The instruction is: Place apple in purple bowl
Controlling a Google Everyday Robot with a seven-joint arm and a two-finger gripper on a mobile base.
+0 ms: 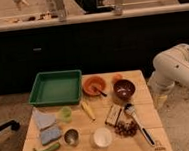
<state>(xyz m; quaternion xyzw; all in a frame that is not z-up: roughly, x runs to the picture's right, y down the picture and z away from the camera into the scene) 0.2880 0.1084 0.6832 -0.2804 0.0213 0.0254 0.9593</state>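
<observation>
The apple (117, 78) is a small orange-red fruit on the wooden table (141, 103), just behind the purple bowl and touching or almost touching its far rim. The purple bowl (124, 89) is dark maroon with a pale shiny patch inside and stands at the table's back right. My white arm (175, 67) comes in from the right and bends down beside the table's right edge. My gripper (160, 100) hangs low there, to the right of the purple bowl and apart from the apple. Nothing shows in it.
An orange bowl (95, 85) with a dark utensil stands left of the purple bowl. A green tray (56, 87) is at the back left. A banana (88, 110), snack bar (113, 115), grapes (125, 128), spoon (137, 118), white cup (102, 137), metal cup (71, 136) and green cup (65, 113) fill the front.
</observation>
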